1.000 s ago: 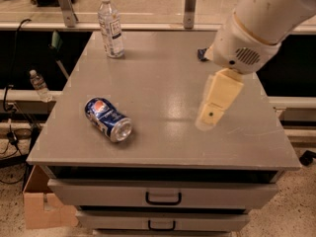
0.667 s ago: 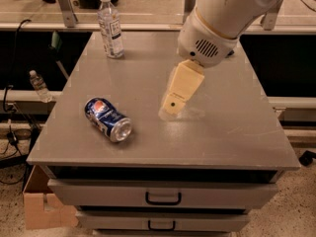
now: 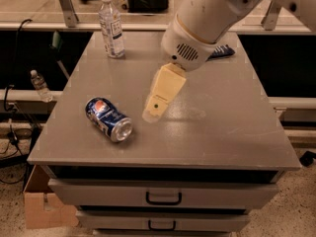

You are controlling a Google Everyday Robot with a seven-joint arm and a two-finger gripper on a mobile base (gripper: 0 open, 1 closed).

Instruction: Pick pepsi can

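The pepsi can (image 3: 108, 119) is dark blue with a red-white-blue logo and lies on its side near the front left of the grey table (image 3: 237, 132), its silver end facing the front right. My gripper (image 3: 152, 114) hangs from the white arm over the middle of the table, its cream-coloured tip a short way to the right of the can and not touching it. It holds nothing that I can see.
A clear plastic bottle (image 3: 111, 25) with a white cap stands at the back left of the table. A dark blue object (image 3: 222, 51) lies at the back right behind the arm. Drawers (image 3: 163, 197) are below the front edge. A cardboard box (image 3: 42, 207) sits on the floor at the left.
My arm and gripper have moved left across the table, from its right side to the middle, closer to the can. The can and bottle have not moved.
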